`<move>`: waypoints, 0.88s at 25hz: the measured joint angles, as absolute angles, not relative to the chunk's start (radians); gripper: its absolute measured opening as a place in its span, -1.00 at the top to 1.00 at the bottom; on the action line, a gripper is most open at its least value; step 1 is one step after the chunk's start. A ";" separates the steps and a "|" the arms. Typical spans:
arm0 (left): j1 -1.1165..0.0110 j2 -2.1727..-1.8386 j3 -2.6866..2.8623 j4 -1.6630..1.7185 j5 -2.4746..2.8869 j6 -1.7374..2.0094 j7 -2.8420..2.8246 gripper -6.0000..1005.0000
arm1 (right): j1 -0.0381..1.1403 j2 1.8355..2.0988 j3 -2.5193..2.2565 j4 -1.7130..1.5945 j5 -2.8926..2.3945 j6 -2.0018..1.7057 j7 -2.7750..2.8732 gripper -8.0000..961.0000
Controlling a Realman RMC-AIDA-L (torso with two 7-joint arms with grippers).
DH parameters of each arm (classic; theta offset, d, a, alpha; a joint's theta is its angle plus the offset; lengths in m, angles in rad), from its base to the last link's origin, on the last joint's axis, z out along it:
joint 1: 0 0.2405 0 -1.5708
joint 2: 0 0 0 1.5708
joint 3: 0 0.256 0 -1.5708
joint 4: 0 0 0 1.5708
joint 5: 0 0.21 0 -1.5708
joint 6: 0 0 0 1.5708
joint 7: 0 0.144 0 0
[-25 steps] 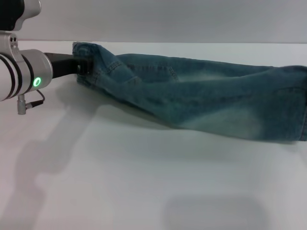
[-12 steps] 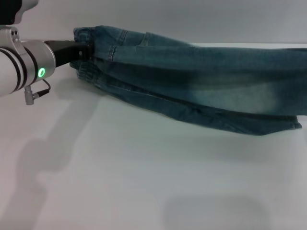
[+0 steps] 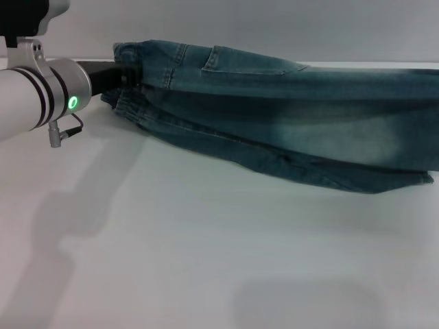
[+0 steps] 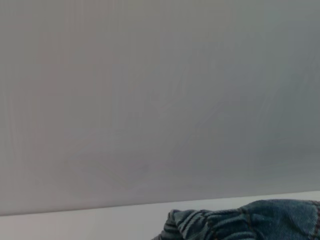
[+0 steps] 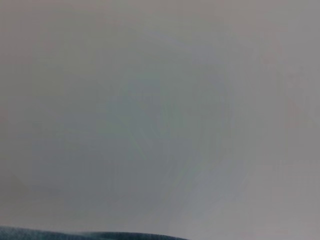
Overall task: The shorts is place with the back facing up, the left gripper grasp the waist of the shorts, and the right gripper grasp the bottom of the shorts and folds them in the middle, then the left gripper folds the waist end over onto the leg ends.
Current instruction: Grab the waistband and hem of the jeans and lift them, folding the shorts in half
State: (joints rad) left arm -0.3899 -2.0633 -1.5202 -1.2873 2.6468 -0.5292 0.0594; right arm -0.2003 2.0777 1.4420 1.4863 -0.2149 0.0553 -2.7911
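Head view. The shorts (image 3: 288, 116), faded blue denim with whitish worn patches, stretch across the far part of the white tabletop (image 3: 206, 260) from the robot's left to the picture's right edge. 1 back pocket (image 3: 250, 62) faces up on the raised upper layer; a lower layer hangs beneath it and touches the tabletop along its near edge.

The left end effector (image 3: 127, 75), black and carried on a white-and-silver arm with black rings and a green light (image 3: 73, 103), is pinched on the waist of the shorts (image 3: 134, 103), the gathered darker band at the left end of the garment. It holds that end lifted off the tabletop, and the arm's shadow falls on the surface below and to the left.

The right end effector does not show in this view; whether it is spread or pressed together cannot be told. The upper leg's hem lies beyond the right edge.

Left wrist view. Bunched denim of the shorts (image 4: 240, 222) shows at the lower edge against a plain grey wall (image 4: 150, 100).

Right wrist view. A thin dark strip of denim lies along the lower edge.
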 joint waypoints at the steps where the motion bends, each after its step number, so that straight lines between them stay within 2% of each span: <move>1: -0.390 -2.063 -1.520 -1.287 2.647 -0.529 0.059 0.32 | -0.196 2.077 1.446 1.478 -0.212 0.061 -2.791 0.99; 9: -0.425 -2.064 -1.513 -1.239 2.647 -0.489 0.059 0.27 | -0.137 2.077 1.499 1.363 -0.204 0.150 -2.790 0.99; 16: -0.491 -2.066 -1.433 -1.058 2.642 -0.252 0.059 0.23 | 0.017 2.076 1.634 0.998 -0.169 0.536 -2.802 0.94; 22: -0.570 -2.066 -1.416 -0.920 2.587 -0.157 0.055 0.19 | 0.105 2.072 1.689 0.827 -0.146 0.601 -2.801 0.88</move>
